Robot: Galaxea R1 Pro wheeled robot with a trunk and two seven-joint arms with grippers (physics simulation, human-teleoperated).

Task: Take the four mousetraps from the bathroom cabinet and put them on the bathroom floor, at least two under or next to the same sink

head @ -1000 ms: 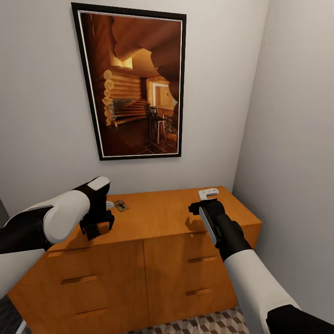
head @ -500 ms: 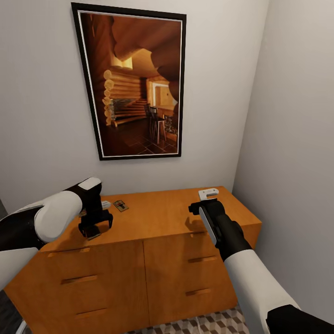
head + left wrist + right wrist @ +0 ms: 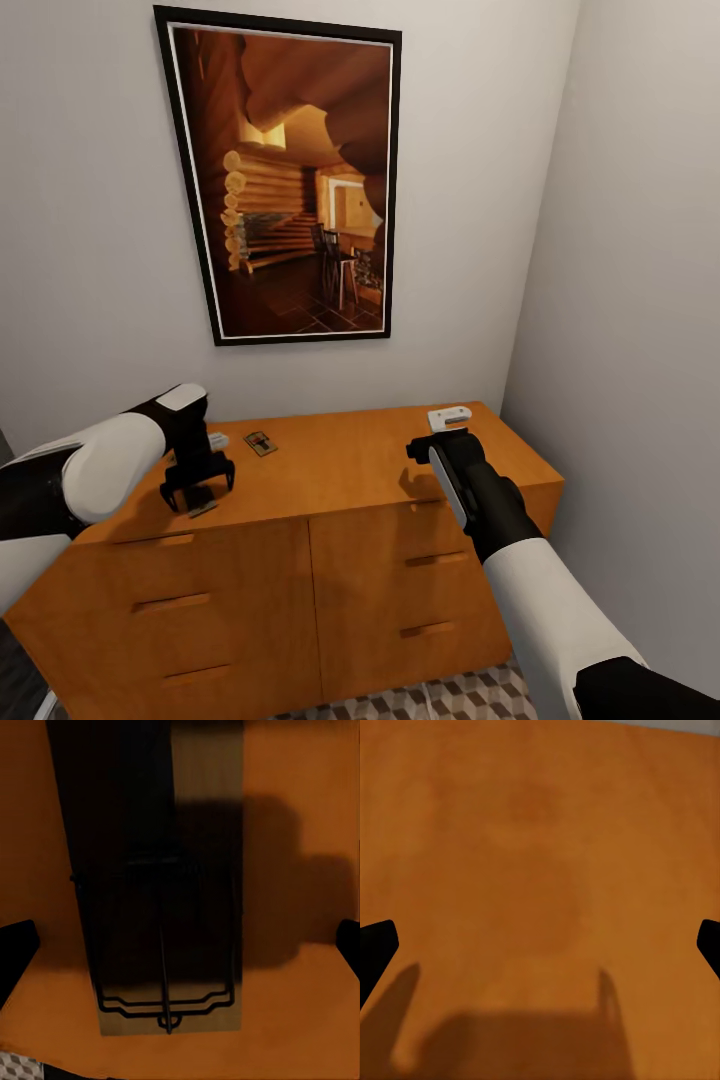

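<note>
A grey-walled corner holds the cabinet (image 3: pixel 330 490). Above its top, the left gripper (image 3: pixel 198 488) hangs with fingers spread over a mousetrap (image 3: pixel 161 907); the right gripper (image 3: pixel 437 432) is likewise spread, empty. The trap appears light, rigid and flat: pinch its long edges.

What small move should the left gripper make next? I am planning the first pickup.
Probably lower the left gripper straight down and close. In the left wrist view its open fingers straddle a mousetrap lying flat on the cabinet top, centred between them but not yet gripped.
</note>
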